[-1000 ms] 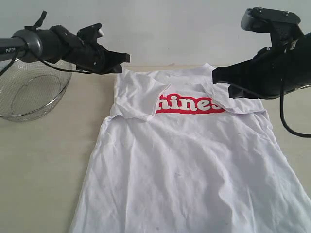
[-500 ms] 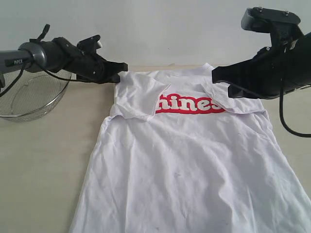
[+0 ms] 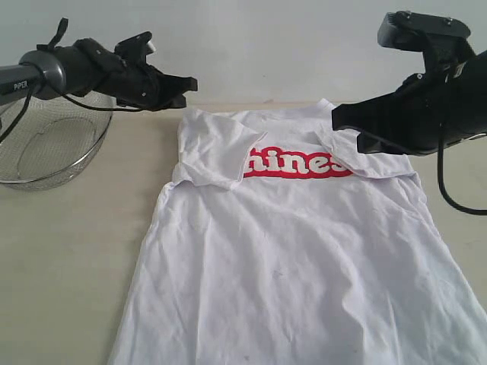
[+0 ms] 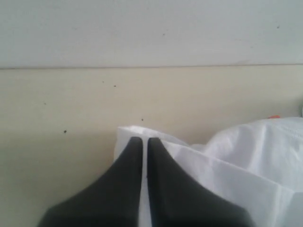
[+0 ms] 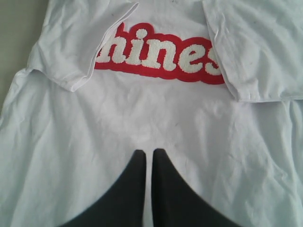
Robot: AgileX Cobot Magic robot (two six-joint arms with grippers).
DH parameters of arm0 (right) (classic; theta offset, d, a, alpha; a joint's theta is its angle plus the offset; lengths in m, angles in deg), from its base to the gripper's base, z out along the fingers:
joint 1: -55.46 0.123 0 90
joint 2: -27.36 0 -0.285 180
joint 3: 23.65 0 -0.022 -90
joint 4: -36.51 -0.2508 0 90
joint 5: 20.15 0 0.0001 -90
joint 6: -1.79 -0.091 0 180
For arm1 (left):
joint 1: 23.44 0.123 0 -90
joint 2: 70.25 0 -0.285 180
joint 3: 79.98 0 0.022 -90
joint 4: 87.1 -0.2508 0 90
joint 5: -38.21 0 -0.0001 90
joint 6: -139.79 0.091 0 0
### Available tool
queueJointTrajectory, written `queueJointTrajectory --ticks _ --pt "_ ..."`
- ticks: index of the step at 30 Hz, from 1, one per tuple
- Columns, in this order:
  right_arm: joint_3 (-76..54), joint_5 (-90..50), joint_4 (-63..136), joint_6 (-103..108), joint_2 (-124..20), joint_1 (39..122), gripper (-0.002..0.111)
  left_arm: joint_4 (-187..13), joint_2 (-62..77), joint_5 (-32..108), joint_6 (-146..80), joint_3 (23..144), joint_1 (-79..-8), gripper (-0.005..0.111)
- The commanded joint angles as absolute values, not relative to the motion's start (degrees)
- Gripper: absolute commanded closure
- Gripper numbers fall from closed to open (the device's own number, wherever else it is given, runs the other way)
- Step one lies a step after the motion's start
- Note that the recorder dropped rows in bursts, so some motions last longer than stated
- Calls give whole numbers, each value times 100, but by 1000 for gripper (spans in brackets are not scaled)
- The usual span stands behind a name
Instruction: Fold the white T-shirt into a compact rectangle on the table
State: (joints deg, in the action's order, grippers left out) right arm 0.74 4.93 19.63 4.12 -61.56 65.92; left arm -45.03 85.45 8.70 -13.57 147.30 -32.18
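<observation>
Two grippers, both pressed together, pinching nothing I see: left gripper [image 3: 190, 84], right gripper [image 3: 340, 120]; shirt [image 3: 304, 251] lying on table [image 3: 68, 251].

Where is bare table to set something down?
Widest bare table lies in front of the wire-mesh bowl, beside the white T-shirt. A thin strip borders the shirt's other side. Crowded along the far edge, around the left gripper.
</observation>
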Motion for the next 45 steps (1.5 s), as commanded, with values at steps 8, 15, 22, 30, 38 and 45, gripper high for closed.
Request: queueJointTrajectory --ticks 8,15,22,30,38,45 --pt "89 454 1954 426 -6104 6589 108 -4514 8887 818 -1365 14765 -3208 102" --pt "89 456 1954 459 -6104 6589 108 -4559 8702 792 -1365 14955 -3193 102" --pt "89 456 1921 481 -6104 6589 108 -4580 8738 947 -1365 15098 -3193 102" --pt "89 442 1910 518 -6104 6589 108 -4735 8998 860 -1365 15098 -3193 102" --pt "89 267 1910 518 -6053 6589 108 -4722 8406 174 -1657 15098 -3005 102" --pt "89 291 1926 272 -5517 6290 108 -4736 7716 -1289 -2037 15098 -2622 102"
